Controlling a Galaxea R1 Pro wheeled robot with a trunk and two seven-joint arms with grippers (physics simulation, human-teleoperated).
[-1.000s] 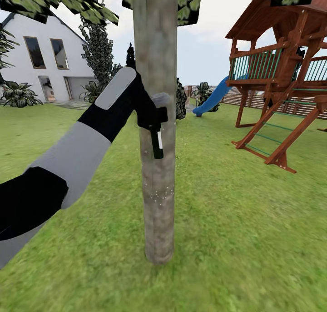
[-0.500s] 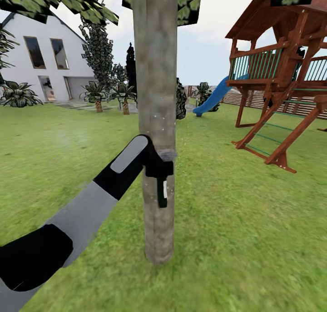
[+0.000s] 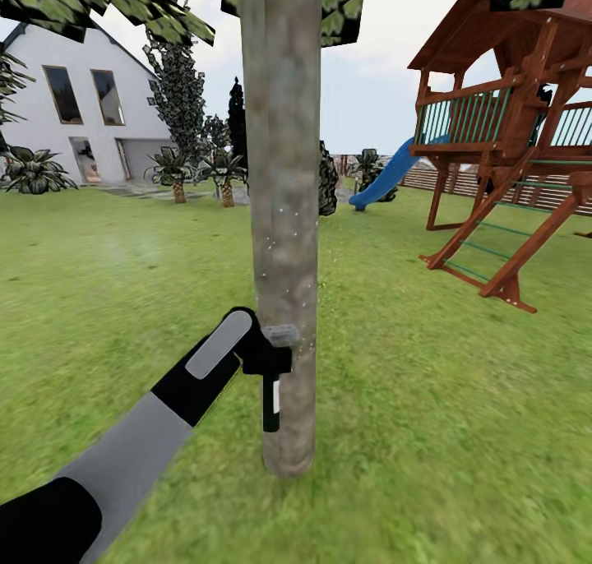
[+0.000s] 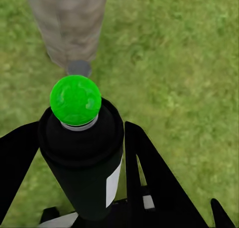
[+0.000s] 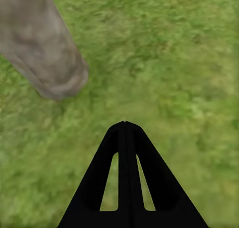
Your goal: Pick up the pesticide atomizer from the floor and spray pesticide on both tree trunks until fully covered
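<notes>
Low against the tree trunk [image 3: 284,219], the left gripper [image 3: 267,360] is clamped around the sprayer [image 3: 272,391], whose grey head sits just beside the bark and whose dark stem hangs downward; from the left wrist the bottle's round green end [image 4: 75,100] shows between the black fingers [image 4: 144,173]. Fine white specks [image 3: 284,219] dot the bark at mid-height and near the nozzle, while the foot of the trunk looks bare, so the job on this tree seems partly done. To do it well, I would keep the nozzle square to the bark and close without pressing into it, work in slow overlapping passes down to the grass [image 3: 427,432], then move round to reach the far side, which cannot be judged from here. The right gripper [image 5: 124,125] hangs over the lawn with its fingers pressed together, holding nothing, the trunk's base [image 5: 50,63] near it. A wooden play tower [image 3: 510,136] with a blue slide [image 3: 386,177] stands well apart, a white house [image 3: 82,112] and palms [image 3: 173,169] farther off; nothing blocks the trunk.
</notes>
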